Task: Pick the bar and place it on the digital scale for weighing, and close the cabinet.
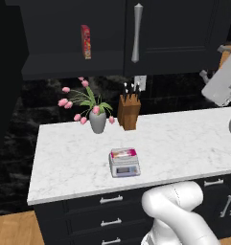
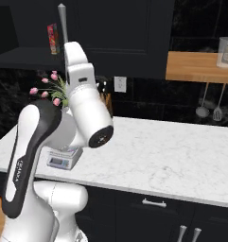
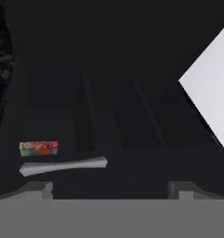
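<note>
on the white marble bench (image 1: 184,139), the small light grey digital scale (image 1: 124,162) sits near the front edge, with the small flat pink and white bar (image 1: 123,153) lying on its square platform. at the scale's 11 o'clock stands a grey vase of pink tulips (image 1: 97,117), and at its 12 o'clock a wooden knife block (image 1: 129,111), just beside the vase.

above the bench hangs the large black upper cabinet (image 1: 184,33). its right door is closed, with a long silver handle (image 1: 136,32); the left side is open and shows a tall red box (image 1: 86,42) upright on the dark shelf.

in the hand view the claw (image 3: 111,189) points at the cabinet, its two tips spread well apart with nothing between them. the silver handle (image 3: 62,166) lies at the view's 8 o'clock, the red box (image 3: 38,148) just beyond it.
</note>
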### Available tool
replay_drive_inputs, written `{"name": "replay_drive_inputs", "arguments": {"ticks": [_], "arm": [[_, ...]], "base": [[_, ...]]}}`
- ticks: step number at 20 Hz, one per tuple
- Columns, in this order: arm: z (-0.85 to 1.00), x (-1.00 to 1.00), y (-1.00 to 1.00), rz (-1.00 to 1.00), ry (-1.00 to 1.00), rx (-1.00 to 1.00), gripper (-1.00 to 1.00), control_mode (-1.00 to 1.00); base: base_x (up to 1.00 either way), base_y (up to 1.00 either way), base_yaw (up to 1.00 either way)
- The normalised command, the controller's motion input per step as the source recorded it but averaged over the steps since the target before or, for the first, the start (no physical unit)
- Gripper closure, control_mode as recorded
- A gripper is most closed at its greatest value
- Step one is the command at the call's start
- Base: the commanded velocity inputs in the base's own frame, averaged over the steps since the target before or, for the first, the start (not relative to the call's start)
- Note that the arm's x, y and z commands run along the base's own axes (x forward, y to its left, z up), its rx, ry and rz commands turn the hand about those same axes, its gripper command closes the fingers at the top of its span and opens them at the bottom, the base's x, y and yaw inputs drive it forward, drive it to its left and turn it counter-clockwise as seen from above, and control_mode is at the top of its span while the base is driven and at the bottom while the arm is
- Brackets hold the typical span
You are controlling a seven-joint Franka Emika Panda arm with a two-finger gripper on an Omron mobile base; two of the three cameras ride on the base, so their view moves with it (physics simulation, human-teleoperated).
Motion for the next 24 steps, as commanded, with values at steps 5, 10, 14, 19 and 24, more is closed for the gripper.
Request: {"name": "replay_drive_inputs", "arguments": {"ticks": [5, 10, 14, 19, 24], "arm": [[-0.05, -1.00, 0.31, 0.00, -0.40, -0.15, -1.00, -1.00], [-0.47, -1.00, 0.99, -0.02, -0.58, -0.10, -1.00, -1.00], [-0.49, -1.00, 1.00, -0.14, -0.52, -0.01, -1.00, -1.00], [-0.24, -1.00, 1.00, -0.11, -0.25, 0.00, -1.00, -1.00], [-0.17, -1.00, 0.90, -0.13, -0.17, -0.01, -1.00, -1.00]], "base": [[0.00, 0.00, 0.00], [0.00, 0.00, 0.00], [0.00, 0.00, 0.00], [0.00, 0.00, 0.00], [0.00, 0.00, 0.00]]}}
